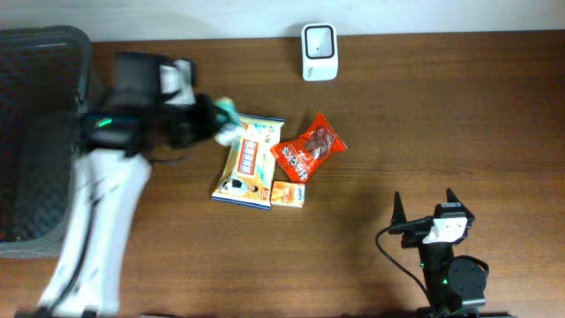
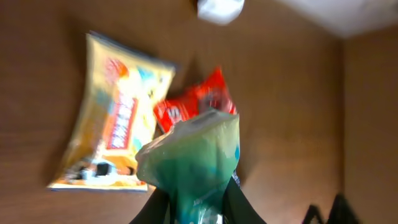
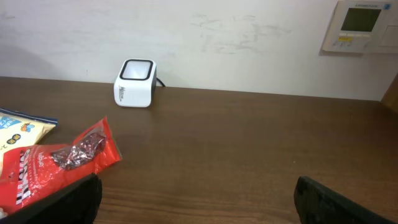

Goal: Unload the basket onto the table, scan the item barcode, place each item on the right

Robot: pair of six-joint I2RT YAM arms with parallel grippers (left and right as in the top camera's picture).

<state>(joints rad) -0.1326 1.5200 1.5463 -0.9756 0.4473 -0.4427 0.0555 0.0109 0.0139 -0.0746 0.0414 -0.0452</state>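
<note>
Overhead view, 12 o'clock = far edge of table (image 1: 494,132)

- 9 o'clock edge: dark mesh basket (image 1: 35,132), resting on the wood
- Just inboard of it: left arm (image 1: 101,212) reaches in from 7 o'clock. Left gripper (image 1: 215,120) has its jaws pinched nearly closed on a teal-green packet (image 1: 229,112). In the left wrist view the packet (image 2: 193,155) bulges out from between the two dark fingers (image 2: 155,210), crumpled end pointing away from the camera. View is motion-blurred; no barcode legible
- Packet sits at about 10 o'clock from table centre, overlapping the upper left corner of the yellow snack bag (image 1: 250,162). It hangs above that bag, not touching it
- Yellow snack bag lies flat, long axis running 12 to 6
- Small orange box (image 1: 288,194) at the bag's 4 o'clock corner, touching it
- Red packet (image 1: 309,147) at the bag's 2 o'clock side, tilted, its lower corner meeting the orange box
- White scanner (image 1: 319,51) at 12 o'clock by the far edge, well apart from the held packet, which lies at the scanner's 8 o'clock
- Right gripper (image 1: 426,210) at 5 o'clock, jaws spread fully wide, nothing between them, parked over bare wood
</note>
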